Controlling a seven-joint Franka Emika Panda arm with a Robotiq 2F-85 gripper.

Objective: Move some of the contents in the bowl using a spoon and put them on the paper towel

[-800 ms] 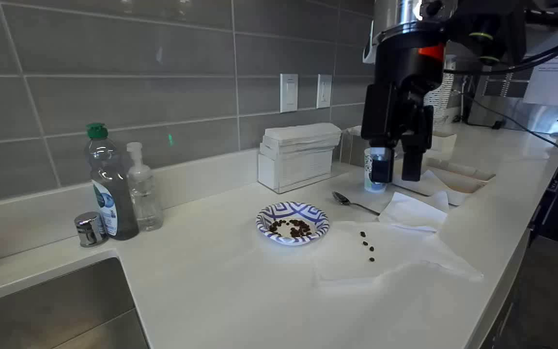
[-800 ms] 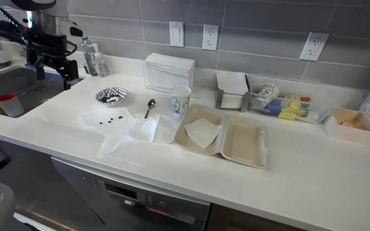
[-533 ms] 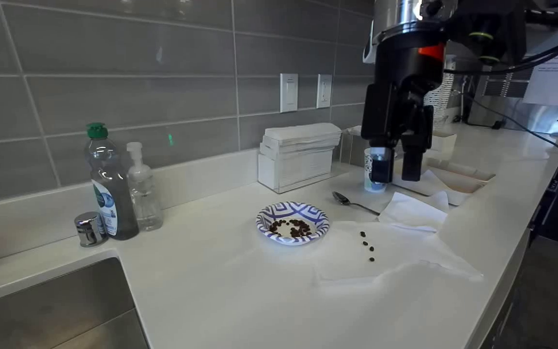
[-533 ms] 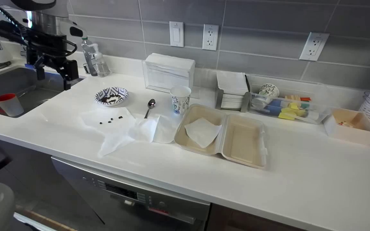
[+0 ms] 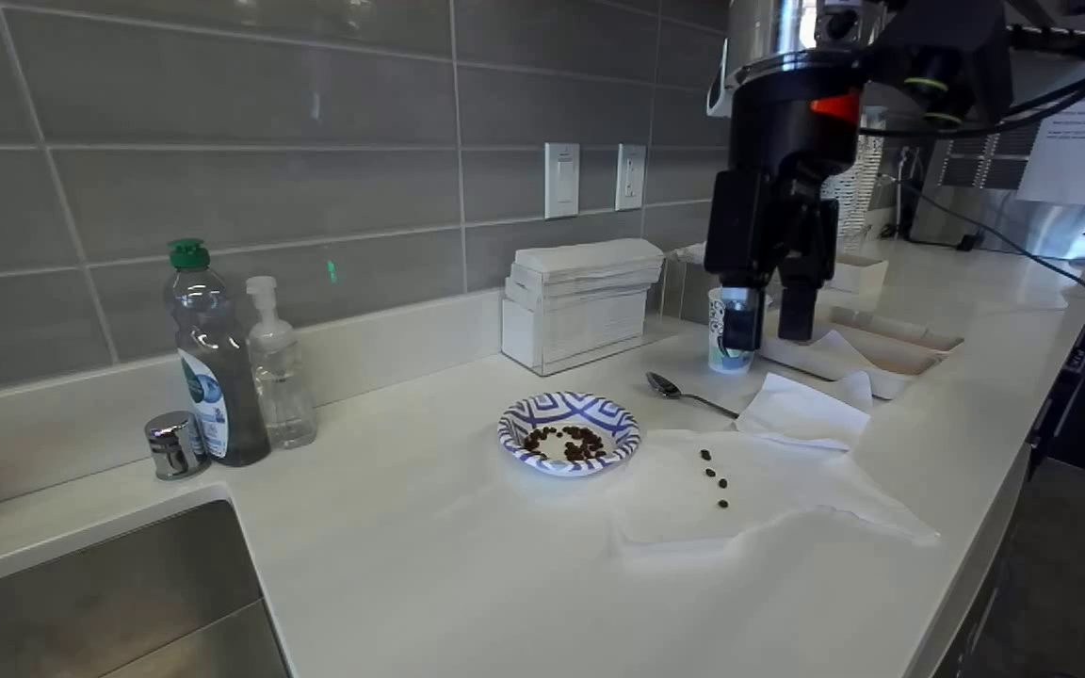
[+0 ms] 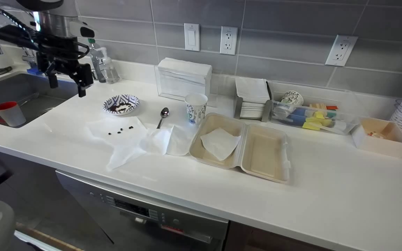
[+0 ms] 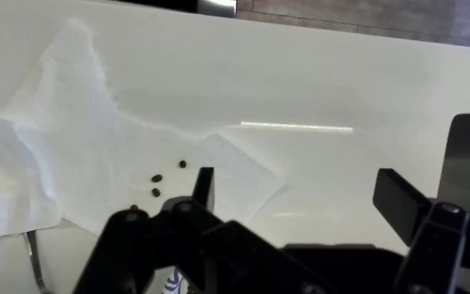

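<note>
The bowl (image 5: 569, 405), with a blue-and-white rim, stands on the counter in both exterior views (image 6: 131, 99). Dark brown contents (image 5: 584, 443) lie in it. The white paper towel (image 5: 787, 485) lies flat beside the bowl, with several dark bits (image 5: 722, 483) on it. The spoon (image 5: 663, 384) lies on the counter beyond the bowl, its handle end at a folded white sheet; part of it shows in the wrist view (image 7: 35, 257). My gripper (image 5: 770, 330) is open and empty, high above the counter, on the sink side of the bowl in an exterior view (image 6: 67, 88).
A paper cup (image 6: 196, 108) and an open takeout box (image 6: 265, 153) stand past the spoon. A napkin box (image 5: 580, 311) is against the wall. Soap bottles (image 5: 213, 367) stand near the sink (image 6: 30, 104), which holds a red-and-white mug (image 6: 10, 113).
My gripper has moved a little away from the sink toward the bowl. It stays open. The bowl, spoon and towel have not moved.
</note>
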